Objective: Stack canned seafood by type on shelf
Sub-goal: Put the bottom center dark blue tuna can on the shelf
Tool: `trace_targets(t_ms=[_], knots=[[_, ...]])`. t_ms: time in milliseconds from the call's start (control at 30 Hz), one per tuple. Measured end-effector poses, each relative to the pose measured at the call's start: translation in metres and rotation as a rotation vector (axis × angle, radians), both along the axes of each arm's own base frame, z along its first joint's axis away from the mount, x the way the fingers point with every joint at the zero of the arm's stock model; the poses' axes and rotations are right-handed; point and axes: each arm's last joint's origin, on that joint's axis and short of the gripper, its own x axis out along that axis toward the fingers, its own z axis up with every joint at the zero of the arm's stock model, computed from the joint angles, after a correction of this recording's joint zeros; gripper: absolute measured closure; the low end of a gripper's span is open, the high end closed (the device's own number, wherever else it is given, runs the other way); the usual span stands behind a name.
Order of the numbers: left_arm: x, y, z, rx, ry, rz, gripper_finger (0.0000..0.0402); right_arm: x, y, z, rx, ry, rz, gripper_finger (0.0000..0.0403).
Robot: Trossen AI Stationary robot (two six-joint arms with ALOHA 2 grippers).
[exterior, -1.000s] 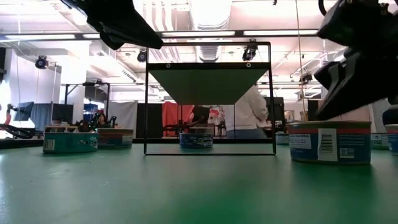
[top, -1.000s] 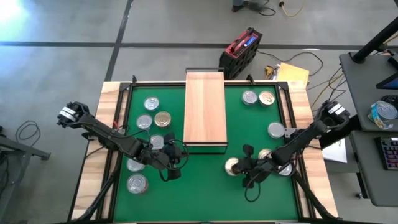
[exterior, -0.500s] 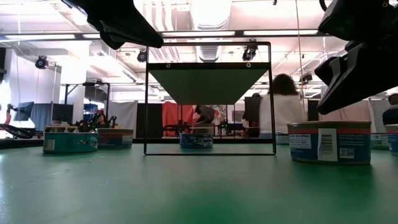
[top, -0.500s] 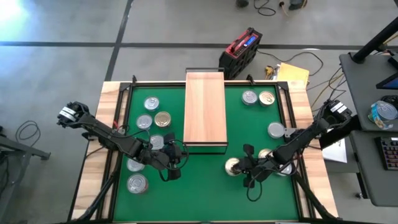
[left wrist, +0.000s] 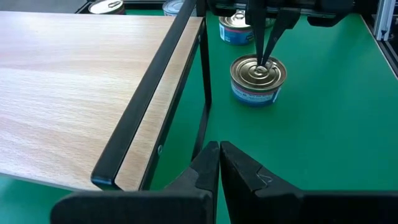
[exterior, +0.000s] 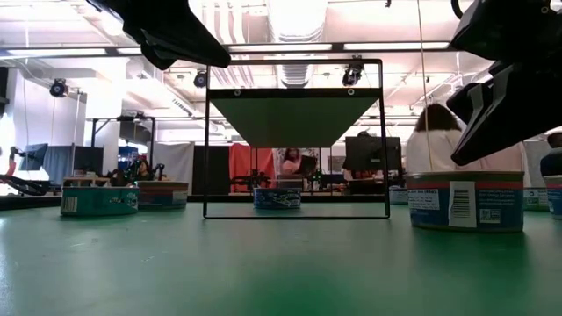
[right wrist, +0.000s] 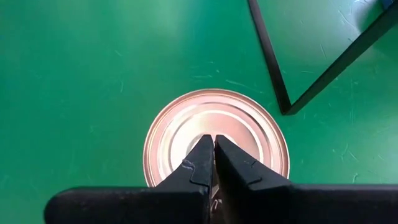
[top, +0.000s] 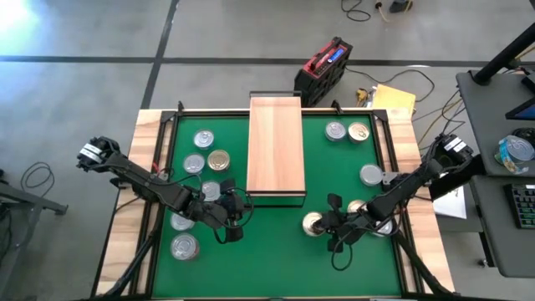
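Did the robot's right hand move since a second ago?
No. In the high view, the right hand, shut, sits over the same gold-lidded can, just as far from the shelf corner as before.

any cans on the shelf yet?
No. In the high view the shelf top is bare wood; every can, like this one, sits on the green mat.

Beyond the green mat (top: pixel 276 251) and its wooden border (top: pixel 125 242): a red and black case (top: pixel 323 63) on the grey floor, yellow paper (top: pixel 393 99) with cables, a desk (top: pixel 493 150) at right, people seated far back (exterior: pixel 435 145).
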Motion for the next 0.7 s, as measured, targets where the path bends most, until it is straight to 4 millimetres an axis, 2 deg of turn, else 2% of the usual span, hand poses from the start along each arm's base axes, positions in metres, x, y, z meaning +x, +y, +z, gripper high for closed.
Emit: trace_targets(t_ms=[700], knots=[[0.001,-0.0004,0.0014,-0.008,-0.019,0.0,0.0401,-0.0001,0.0,0.0,-0.009,0.001,0.008,0.0394]])
